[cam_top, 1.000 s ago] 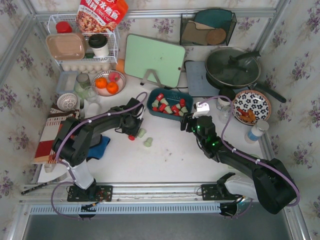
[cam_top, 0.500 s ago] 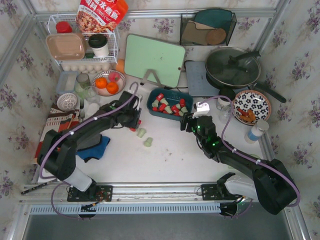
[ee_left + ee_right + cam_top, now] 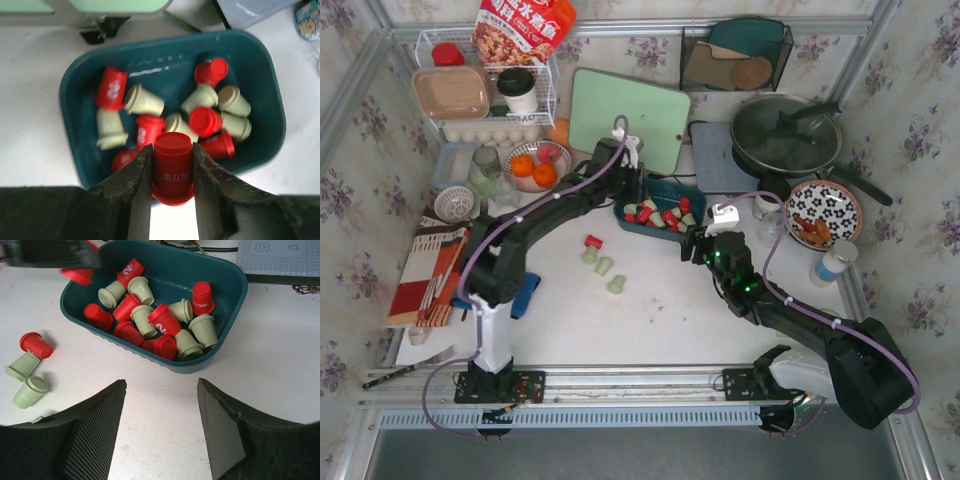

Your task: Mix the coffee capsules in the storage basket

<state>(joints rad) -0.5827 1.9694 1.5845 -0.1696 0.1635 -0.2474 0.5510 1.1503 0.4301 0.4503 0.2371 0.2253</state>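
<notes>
The teal storage basket (image 3: pixel 661 185) sits mid-table and holds several red and pale green coffee capsules (image 3: pixel 663 214). My left gripper (image 3: pixel 626 192) hangs over the basket's left end, shut on a red capsule (image 3: pixel 172 164) held above the basket. From the right wrist this held capsule (image 3: pixel 78 275) shows over the basket's rim (image 3: pixel 220 280). My right gripper (image 3: pixel 160 385) is open and empty, just in front of the basket. One red capsule (image 3: pixel 592 241) and three green ones (image 3: pixel 604 266) lie loose on the table, left of the right gripper (image 3: pixel 701 246).
A green cutting board (image 3: pixel 628 118) leans behind the basket. A bowl of oranges (image 3: pixel 536 166) and a white wire rack (image 3: pixel 485 95) stand at back left. A lidded pan (image 3: pixel 786 133) and a patterned plate (image 3: pixel 823 213) are at right. A blue cloth (image 3: pixel 525 296) lies at left.
My left arm has swung up and to the right, from beside the loose capsules on the table to over the basket's left end. The right arm has not moved.
</notes>
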